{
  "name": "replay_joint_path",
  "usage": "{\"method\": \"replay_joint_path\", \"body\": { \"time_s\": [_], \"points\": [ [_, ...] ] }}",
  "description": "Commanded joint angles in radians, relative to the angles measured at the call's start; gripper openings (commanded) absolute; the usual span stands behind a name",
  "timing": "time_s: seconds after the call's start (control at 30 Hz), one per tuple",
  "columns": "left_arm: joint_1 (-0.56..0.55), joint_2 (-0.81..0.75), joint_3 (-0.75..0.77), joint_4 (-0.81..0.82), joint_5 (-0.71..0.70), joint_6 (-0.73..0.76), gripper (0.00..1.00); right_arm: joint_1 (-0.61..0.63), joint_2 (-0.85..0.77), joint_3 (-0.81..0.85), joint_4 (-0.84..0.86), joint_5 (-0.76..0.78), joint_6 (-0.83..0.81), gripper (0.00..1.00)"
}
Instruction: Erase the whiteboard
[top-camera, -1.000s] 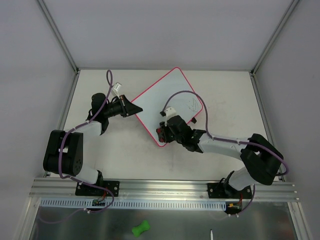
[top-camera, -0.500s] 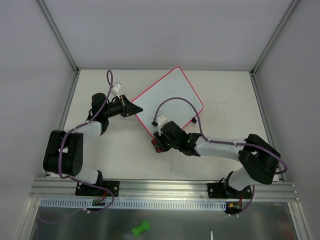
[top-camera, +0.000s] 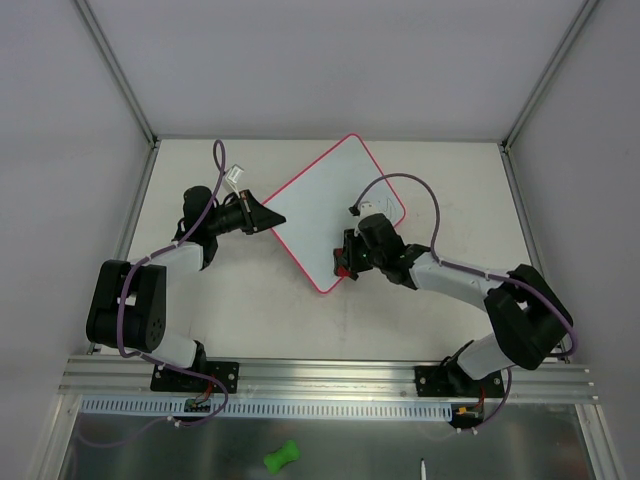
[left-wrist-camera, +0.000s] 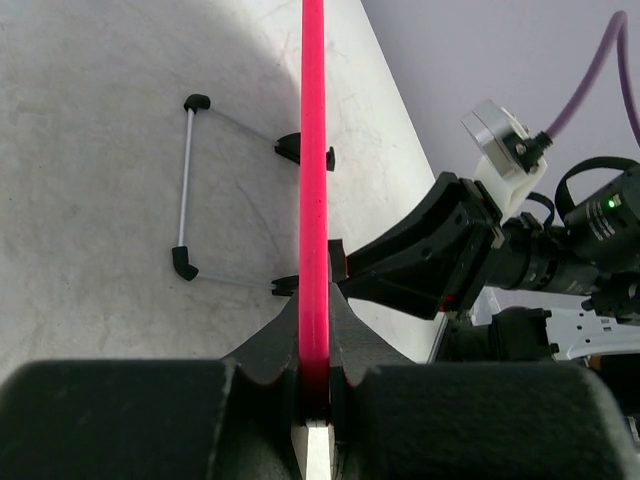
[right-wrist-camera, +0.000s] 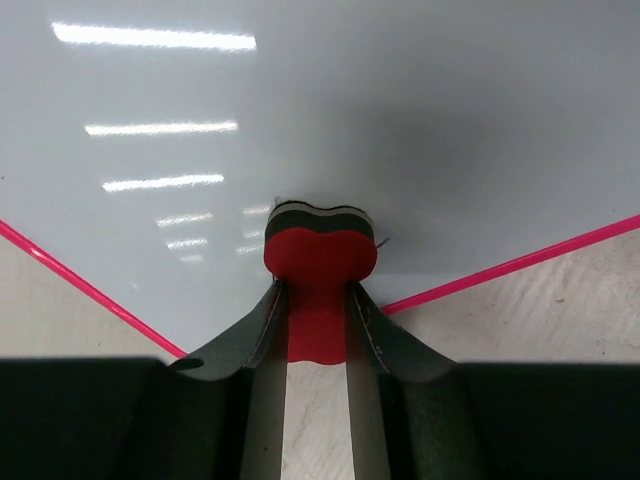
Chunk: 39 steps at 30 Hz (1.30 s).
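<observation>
The whiteboard (top-camera: 325, 205) lies tilted like a diamond on the table, white with a thin red-pink frame; its face shows faint marks near the right corner. My left gripper (top-camera: 262, 217) is shut on its left corner; the left wrist view shows the frame edge (left-wrist-camera: 313, 180) clamped between my jaws, with two black clips (left-wrist-camera: 300, 148) behind. My right gripper (top-camera: 345, 263) is shut on the red bone-shaped eraser (right-wrist-camera: 320, 262) and presses its dark felt end on the board near its bottom corner. The board (right-wrist-camera: 320, 100) fills the right wrist view.
A thin metal wire stand (left-wrist-camera: 185, 185) with black tips lies behind the board. A green bone-shaped object (top-camera: 282, 457) and a white pen (top-camera: 424, 470) lie on the metal shelf below the arm bases. Enclosure walls (top-camera: 120, 80) ring the table.
My right gripper with the eraser swept left and down toward the bottom corner, then moved back right and up. The scribble near the board's right corner is still there. The left arm stayed put.
</observation>
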Motion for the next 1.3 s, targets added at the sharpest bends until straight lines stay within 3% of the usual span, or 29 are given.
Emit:
{"method": "replay_joint_path", "body": {
  "time_s": [0.0,0.3,0.7,0.9,1.27],
  "points": [
    [-0.015,-0.028,0.003,0.002,0.046,0.054,0.00,-0.077,0.010,0.019,-0.036,0.074,0.051,0.00],
    [-0.015,-0.028,0.003,0.002,0.045,0.052,0.00,-0.200,0.031,0.020,0.035,0.012,0.201,0.00],
    [-0.015,-0.031,0.002,0.002,0.046,0.052,0.00,-0.258,0.083,0.097,0.046,-0.083,0.593,0.00],
    [-0.015,-0.036,0.002,0.002,0.046,0.052,0.00,-0.218,0.108,0.139,-0.011,-0.095,0.522,0.00],
    [-0.015,-0.033,0.002,0.004,0.043,0.048,0.00,-0.117,0.028,-0.019,-0.007,-0.025,0.521,0.00]
  ]
}}
